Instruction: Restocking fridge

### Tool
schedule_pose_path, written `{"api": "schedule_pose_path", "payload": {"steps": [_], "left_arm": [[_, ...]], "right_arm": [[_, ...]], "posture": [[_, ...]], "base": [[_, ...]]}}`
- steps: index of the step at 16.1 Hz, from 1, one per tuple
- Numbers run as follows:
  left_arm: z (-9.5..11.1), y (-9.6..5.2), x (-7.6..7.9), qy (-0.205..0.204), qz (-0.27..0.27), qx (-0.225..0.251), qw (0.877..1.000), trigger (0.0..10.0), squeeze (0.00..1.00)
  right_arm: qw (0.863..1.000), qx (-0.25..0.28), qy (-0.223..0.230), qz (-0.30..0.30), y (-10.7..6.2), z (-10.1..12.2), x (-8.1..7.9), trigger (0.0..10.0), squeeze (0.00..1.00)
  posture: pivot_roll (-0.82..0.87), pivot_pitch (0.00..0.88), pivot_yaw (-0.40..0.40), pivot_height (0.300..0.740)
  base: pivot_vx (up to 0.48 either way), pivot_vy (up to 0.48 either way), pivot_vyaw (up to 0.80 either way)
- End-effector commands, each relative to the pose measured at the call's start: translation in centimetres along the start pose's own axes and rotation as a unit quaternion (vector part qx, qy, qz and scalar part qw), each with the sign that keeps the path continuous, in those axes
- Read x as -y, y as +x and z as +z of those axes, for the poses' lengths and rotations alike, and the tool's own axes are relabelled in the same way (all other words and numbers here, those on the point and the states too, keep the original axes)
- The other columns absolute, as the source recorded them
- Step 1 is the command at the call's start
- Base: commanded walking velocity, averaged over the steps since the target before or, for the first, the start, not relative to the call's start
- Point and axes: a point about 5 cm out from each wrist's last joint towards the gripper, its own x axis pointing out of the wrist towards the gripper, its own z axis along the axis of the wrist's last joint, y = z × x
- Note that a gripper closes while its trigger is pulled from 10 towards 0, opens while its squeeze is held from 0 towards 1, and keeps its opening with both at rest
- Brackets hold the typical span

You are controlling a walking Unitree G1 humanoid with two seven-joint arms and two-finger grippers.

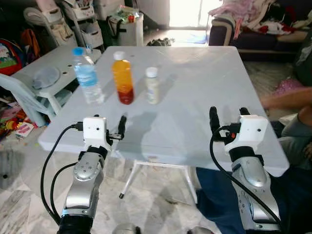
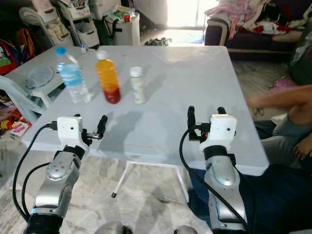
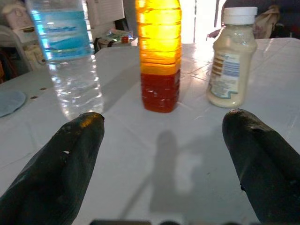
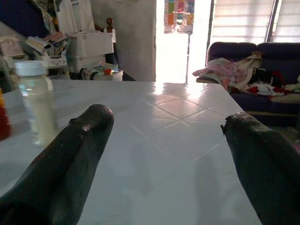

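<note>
Three bottles stand in a row on the white table (image 1: 195, 83): a clear water bottle (image 1: 87, 75) with a blue cap at the left, an orange juice bottle (image 1: 123, 78) in the middle, and a small cream-coloured bottle (image 1: 152, 86) with a white cap at the right. My left gripper (image 1: 108, 124) hovers open over the table's near edge, a short way in front of the juice bottle (image 3: 159, 54). My right gripper (image 1: 228, 117) is open at the near right edge, with bare tabletop between its fingers (image 4: 70, 159).
A person's arm (image 1: 287, 100) and knee reach in at the right of the table. A low white side table (image 1: 46, 78) and plastic chair stand at the left. A sofa (image 1: 258, 29) with clothes lies beyond. Tiled floor (image 1: 156, 195) is under the table.
</note>
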Motion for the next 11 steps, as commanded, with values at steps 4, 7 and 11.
{"api": "schedule_pose_path", "payload": {"steps": [4, 7, 11], "left_arm": [[0.4, 0.4, 0.3, 0.001, -0.015, 0.002, 1.0, 10.0, 0.0], [0.1, 0.4, 0.5, 0.005, -0.019, -0.005, 1.0, 10.0, 0.0], [0.0, 0.3, 1.2, 0.012, -0.029, -0.005, 1.0, 10.0, 0.0]], "right_arm": [[1.0, -0.004, 0.0, 0.002, 0.5, 0.0, -0.4, 10.0, 0.0], [1.0, -0.004, 0.0, 0.003, 0.6, -0.1, -0.6, 10.0, 0.0], [1.0, -0.005, 0.0, 0.03, 1.3, -0.2, -1.5, 10.0, 0.0]], "posture": [[-0.01, 0.008, 0.057, 0.74], [-0.01, 0.005, 0.06, 0.74], [0.03, 0.0, 0.004, 0.74]], "base": [[0.0, 0.429, 0.0], [0.0, 0.284, 0.0], [0.0, 0.0, 0.0]]}}
